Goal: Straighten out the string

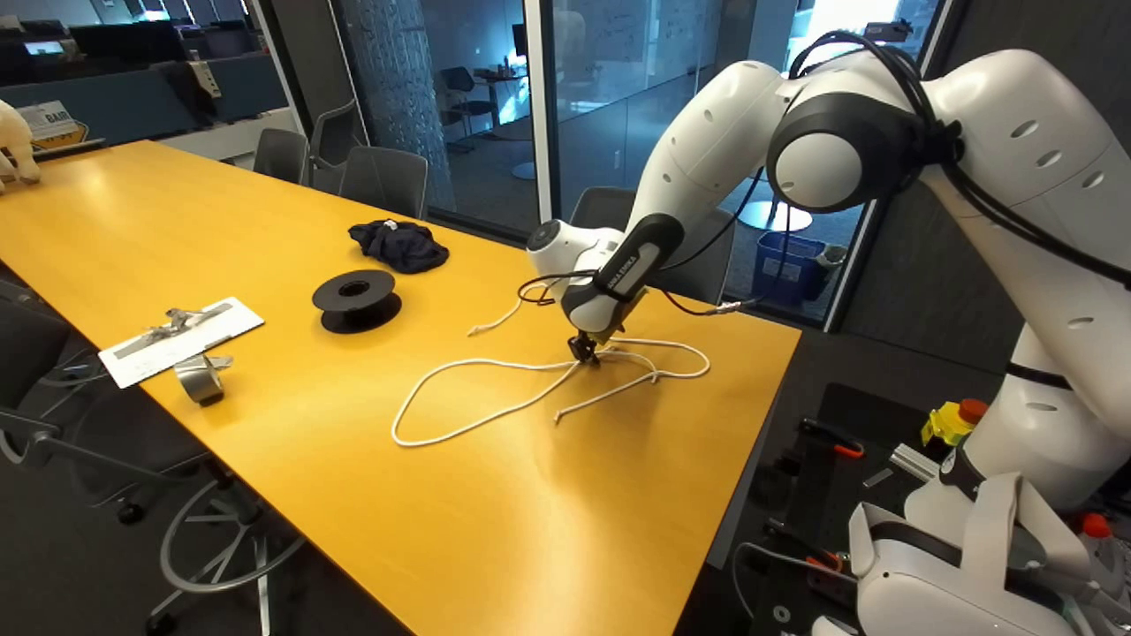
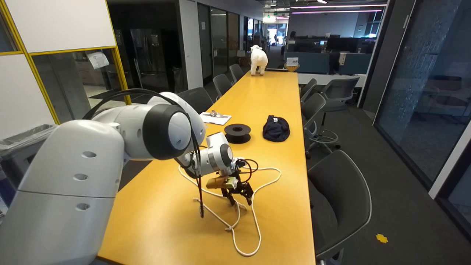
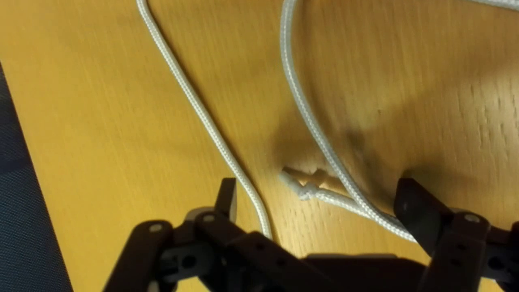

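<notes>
In an exterior view, left to right, we have clipboard, tape roll, black spool, navy cloth, then the string, slack on the table, looping wide to the left, tighter to the right, gripper low between. Gripper's wide, nothing pinched. Wrist view: one strand just beside the left finger, knotted end mid-gap, crossing strand running to the right finger; we can't tell if it touches. We expect the string light, limp, hard to damage: fine to pull, useless to push. Braid may slip, so we'd grip just behind the knot, clear of the crossing strand, and drag.
</notes>
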Controlling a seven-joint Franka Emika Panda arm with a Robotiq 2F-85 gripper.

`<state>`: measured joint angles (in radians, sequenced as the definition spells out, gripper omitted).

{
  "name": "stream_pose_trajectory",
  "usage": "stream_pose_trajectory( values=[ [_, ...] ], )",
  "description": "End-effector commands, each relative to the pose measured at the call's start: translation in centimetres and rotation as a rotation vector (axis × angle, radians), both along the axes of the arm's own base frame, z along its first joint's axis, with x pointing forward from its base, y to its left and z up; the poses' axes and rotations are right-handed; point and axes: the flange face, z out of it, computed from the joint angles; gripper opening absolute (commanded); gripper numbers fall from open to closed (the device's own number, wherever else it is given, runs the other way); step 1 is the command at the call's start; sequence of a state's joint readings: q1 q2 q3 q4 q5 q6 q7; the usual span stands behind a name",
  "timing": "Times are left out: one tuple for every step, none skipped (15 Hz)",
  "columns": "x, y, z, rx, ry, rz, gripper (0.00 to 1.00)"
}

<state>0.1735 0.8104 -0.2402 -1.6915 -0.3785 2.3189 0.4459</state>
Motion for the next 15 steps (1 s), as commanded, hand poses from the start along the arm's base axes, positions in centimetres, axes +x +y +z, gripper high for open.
stream_pose_trajectory(
  values=[
    [1.4,0.1,0.1,-0.055,-0.058,-0.026,1.00],
    [1.6,0.1,0.1,-0.061,-0.067,-0.034,1.00],
    [1.7,0.1,0.1,-0.066,-0.073,-0.042,1.00],
    [1.9,0.1,0.1,-0.070,-0.080,-0.048,1.00],
    [2.0,0.1,0.1,-0.074,-0.084,-0.054,1.00],
    [2.2,0.0,0.1,-0.077,-0.090,-0.060,1.00],
    [2.3,0.0,0.1,-0.080,-0.097,-0.066,1.00],
    [2.5,-0.1,0.2,-0.083,-0.105,-0.072,1.00],
    [2.6,-0.1,0.3,-0.086,-0.109,-0.077,1.00],
    [2.8,-0.2,0.4,-0.088,-0.116,-0.083,1.00],
    [2.9,-0.3,0.5,-0.090,-0.121,-0.088,1.00],
    [2.9,-0.4,0.6,-0.092,-0.127,-0.094,1.00],
    [3.0,-0.5,0.7,-0.096,-0.132,-0.100,1.00],
    [3.0,-0.5,0.8,-0.097,-0.136,-0.106,1.00],
    [3.0,-0.6,0.9,-0.095,-0.137,-0.111,1.00]
  ],
)
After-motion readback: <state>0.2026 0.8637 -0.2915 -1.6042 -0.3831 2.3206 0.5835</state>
